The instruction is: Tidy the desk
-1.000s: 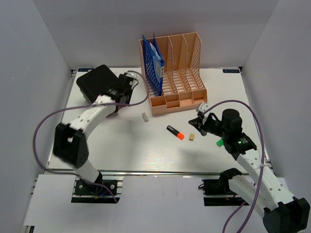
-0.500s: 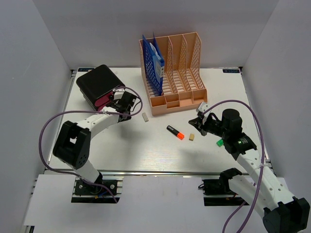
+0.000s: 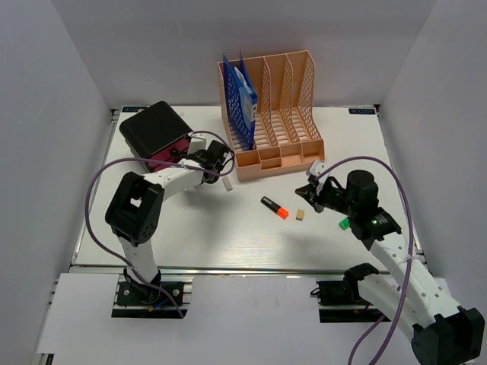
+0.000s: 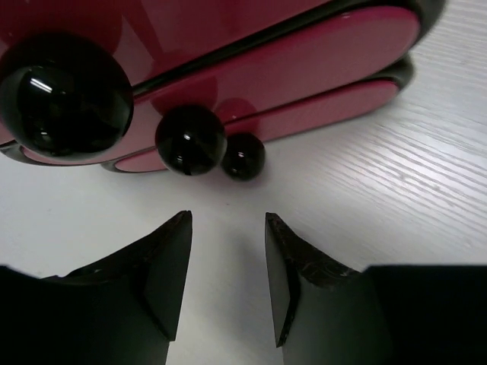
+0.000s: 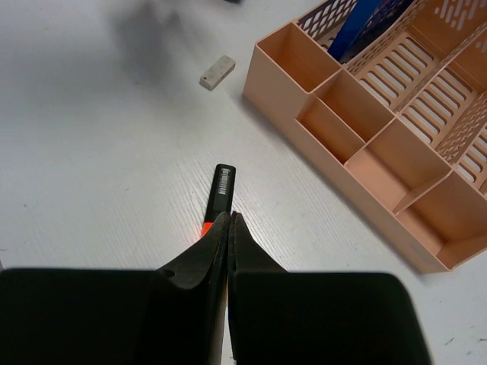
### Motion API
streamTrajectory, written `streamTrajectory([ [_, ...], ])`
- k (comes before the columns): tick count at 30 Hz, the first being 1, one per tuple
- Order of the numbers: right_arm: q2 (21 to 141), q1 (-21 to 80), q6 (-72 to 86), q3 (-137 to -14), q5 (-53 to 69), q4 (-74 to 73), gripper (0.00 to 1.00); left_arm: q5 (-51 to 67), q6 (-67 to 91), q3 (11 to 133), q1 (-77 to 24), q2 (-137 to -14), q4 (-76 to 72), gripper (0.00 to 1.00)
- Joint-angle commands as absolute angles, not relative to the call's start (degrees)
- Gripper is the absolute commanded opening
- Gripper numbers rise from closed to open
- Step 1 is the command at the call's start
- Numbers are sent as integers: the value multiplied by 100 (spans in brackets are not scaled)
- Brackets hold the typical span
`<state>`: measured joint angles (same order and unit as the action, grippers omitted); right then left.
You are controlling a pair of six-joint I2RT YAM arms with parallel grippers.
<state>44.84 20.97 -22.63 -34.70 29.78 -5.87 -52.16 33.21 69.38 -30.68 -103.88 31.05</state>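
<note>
Left gripper [image 4: 228,228] stands part-open and empty, jaws aimed at the black-and-crimson case [image 3: 156,129], judged ready to seize it. Right gripper [image 5: 230,220] is closed on nothing, poised over the highlighter [image 5: 221,186]. White desk [image 3: 190,236] lies beneath both, loose items unsorted before the peach file rack [image 3: 274,99]

A peach file rack [image 3: 283,162] holds blue folders [image 3: 245,106]; a marker [image 3: 274,207] lies between 2 erasers [image 3: 227,183].

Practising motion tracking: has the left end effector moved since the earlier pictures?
Yes. In the top view the left end effector has lowered and turned, staying beside the black case.
</note>
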Motion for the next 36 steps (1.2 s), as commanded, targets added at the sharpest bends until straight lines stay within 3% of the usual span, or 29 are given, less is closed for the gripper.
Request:
streamTrajectory([
  [1, 4474, 2066, -2320, -3454, 2988, -448, 0, -6116, 3208, 7172, -3076, -10502, 3094, 53],
  [20, 4491, 2066, -2364, -3445, 2962, -448, 0, -6556, 1838, 7313, -3006, -10722, 2048, 57],
  [36, 4474, 2065, -2382, -3445, 2909, -457, 0, -6723, 1863, 7251, -2953, -10890, 2013, 58],
])
